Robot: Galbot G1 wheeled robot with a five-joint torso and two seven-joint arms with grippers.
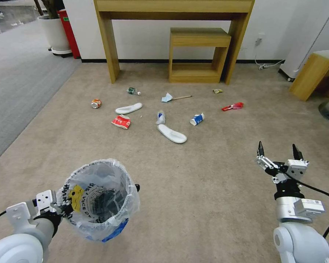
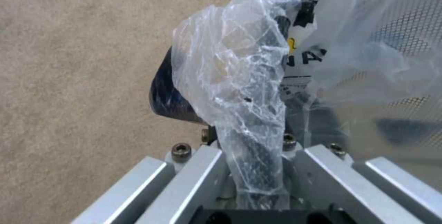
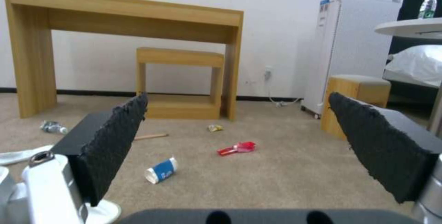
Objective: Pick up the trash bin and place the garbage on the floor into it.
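My left gripper (image 1: 60, 210) is shut on the rim of the trash bin (image 1: 98, 199), holding it above the floor (image 1: 193, 190) at the near left. The rim and its plastic liner (image 2: 248, 113) sit pinched between the jaws. My right gripper (image 1: 279, 149) hovers open and empty at the near right, its black pads (image 3: 115, 141) wide apart. The garbage lies ahead: two white slippers (image 1: 128, 108) (image 1: 171, 133), an orange can (image 1: 95, 103), a red packet (image 1: 121, 121), a bottle (image 1: 132, 91), a blue mask (image 1: 166, 97), a stick (image 1: 181, 97), a paper cup (image 1: 197, 119) (image 3: 161, 171) and another red packet (image 1: 233, 106) (image 3: 237, 148).
A wooden desk (image 1: 175, 9) with a low stool (image 1: 199, 54) under it stands against the far wall. At the right are a wooden side table (image 1: 310, 75) and a white fridge (image 3: 354, 44). Grey carpet (image 1: 14, 84) borders the left. Open carpet lies between me and the litter.
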